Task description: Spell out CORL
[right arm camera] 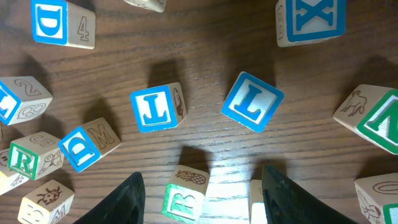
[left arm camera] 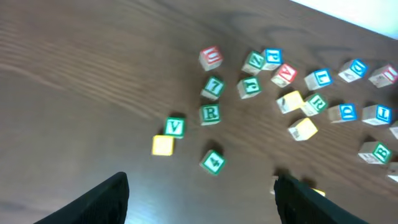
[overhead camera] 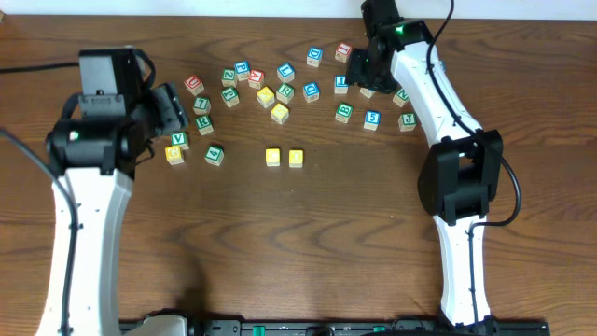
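Observation:
Two cubes with plain yellow tops [overhead camera: 272, 157] [overhead camera: 296, 158] sit side by side at the table's middle. A green R cube [overhead camera: 204, 124] lies in the left cluster and also shows in the left wrist view [left arm camera: 211, 113]. A blue L cube [right arm camera: 252, 101] lies flat in the right wrist view, ahead of the fingers. My left gripper [overhead camera: 173, 107] [left arm camera: 200, 183] is open and empty, held above the table near the left cluster. My right gripper [overhead camera: 359, 67] [right arm camera: 202, 180] is open and empty over the back right cluster, with a green B cube [right arm camera: 185, 200] below and between its fingers.
Several other letter cubes lie scattered along the back, among them a green V [left arm camera: 175, 127] beside a yellow cube [left arm camera: 163, 145], two more yellow cubes [overhead camera: 266, 96] [overhead camera: 280, 114], another green R [right arm camera: 22, 160], a blue X [right arm camera: 310, 22] and a blue D [right arm camera: 50, 22].

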Tool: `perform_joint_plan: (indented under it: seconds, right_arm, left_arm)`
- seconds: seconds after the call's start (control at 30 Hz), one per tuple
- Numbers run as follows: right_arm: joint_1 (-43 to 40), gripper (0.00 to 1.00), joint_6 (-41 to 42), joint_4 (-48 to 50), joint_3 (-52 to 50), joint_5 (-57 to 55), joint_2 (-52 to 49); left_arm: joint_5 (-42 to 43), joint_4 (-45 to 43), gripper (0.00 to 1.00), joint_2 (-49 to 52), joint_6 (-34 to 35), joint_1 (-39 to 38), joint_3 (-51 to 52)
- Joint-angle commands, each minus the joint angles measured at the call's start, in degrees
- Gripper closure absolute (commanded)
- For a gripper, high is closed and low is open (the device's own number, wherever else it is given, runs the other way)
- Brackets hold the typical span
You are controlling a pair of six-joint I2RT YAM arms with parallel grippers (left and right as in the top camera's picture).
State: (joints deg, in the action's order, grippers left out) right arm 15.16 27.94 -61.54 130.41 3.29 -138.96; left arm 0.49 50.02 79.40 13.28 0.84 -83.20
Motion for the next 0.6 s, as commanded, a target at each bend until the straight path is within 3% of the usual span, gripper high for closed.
perform_joint_plan:
  seconds: [0.0,0.33,0.57]
  right_arm:
    - [-1.2,0.44,-0.8,-0.4,-0.2,0.3,-0.1]
    - [-3.0,0.43,-1.2,-2.4,-0.2,0.3,-0.1]
    - [-3.1,0.42,-1.5,-2.3,-0.2,0.3,-0.1]
  left_arm:
    - [3.4,-0.9,0.26,5.9,-1.1,-1.6,-3.4]
    - [3.6,2.8,0.26,33.0,-6.3,-11.3,-31.6]
    - [7.0,1.8,0.26,45.1,-8.4,-15.3,-37.9]
